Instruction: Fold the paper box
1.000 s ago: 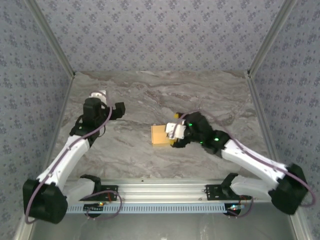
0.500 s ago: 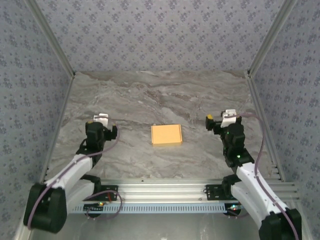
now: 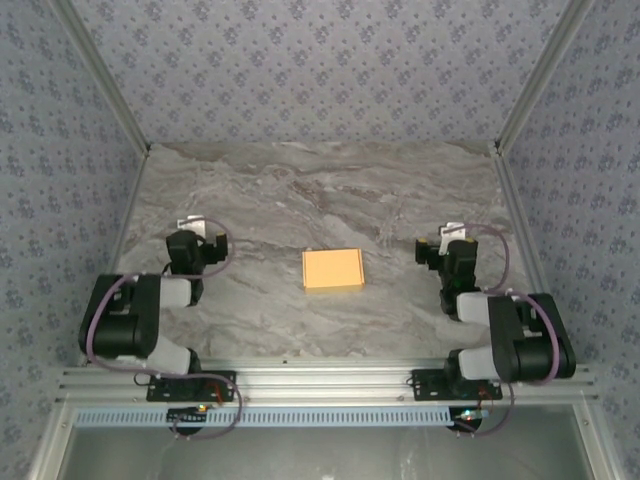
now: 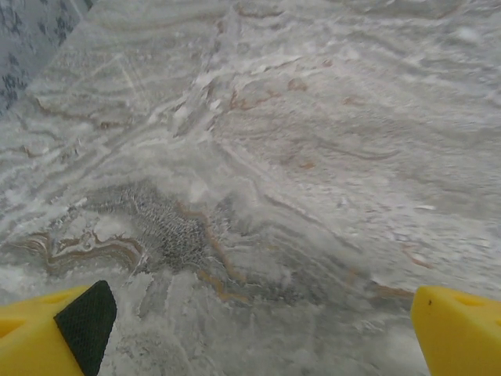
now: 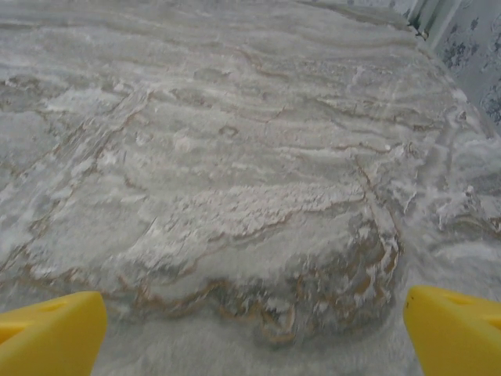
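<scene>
The yellow-orange paper box (image 3: 333, 270) lies flat at the center of the frame on the marble tabletop (image 3: 300, 190), while the left pincer (image 4: 254, 329) and the right pincer (image 5: 254, 325) stand wide open, well apart from it on each side.

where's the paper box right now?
Top external view: the paper box lies flat near the middle of the marble table, roughly midway between the left gripper and the right gripper, touching neither.
</scene>
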